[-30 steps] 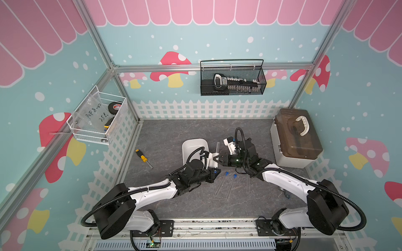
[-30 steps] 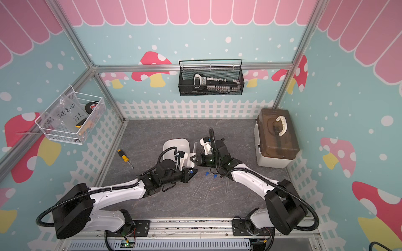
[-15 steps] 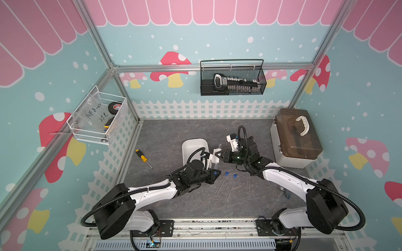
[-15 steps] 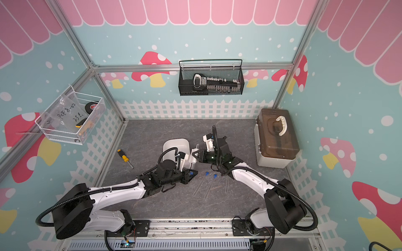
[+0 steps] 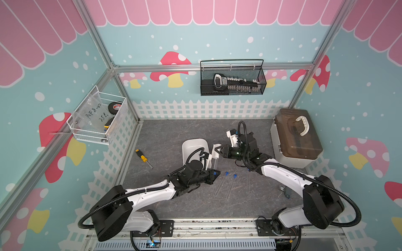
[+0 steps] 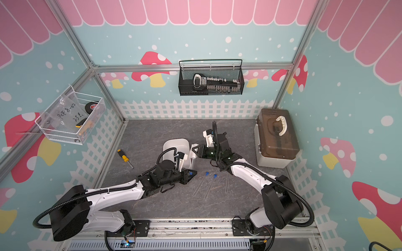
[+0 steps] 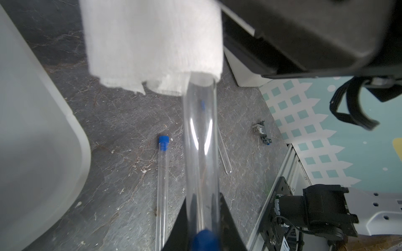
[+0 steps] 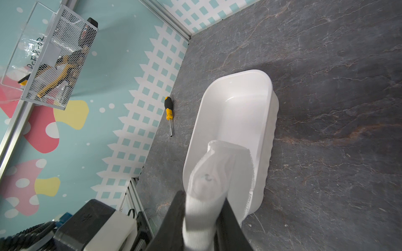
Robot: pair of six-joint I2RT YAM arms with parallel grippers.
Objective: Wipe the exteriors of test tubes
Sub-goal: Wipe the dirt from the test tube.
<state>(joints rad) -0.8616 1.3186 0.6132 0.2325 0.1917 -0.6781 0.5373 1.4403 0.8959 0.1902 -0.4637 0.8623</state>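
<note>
A: Left gripper?
B: Jaws closed tight on the capped end of one test tube, lifted above the table.
A: Right gripper?
B: Clamped on a white cloth, folded over that tube's far end.
A: Around them?
B: Three loose tubes on the table; the right arm hides most of one cap. White tray just behind, screwdriver well apart.
A: Containers?
B: Black basket: tool set. Wire basket: tape roll, labelled bag. Brown box: contents unclear.

Test tubes are clear and blue-capped, cloth and tray white, tabletop veined grey.
</note>
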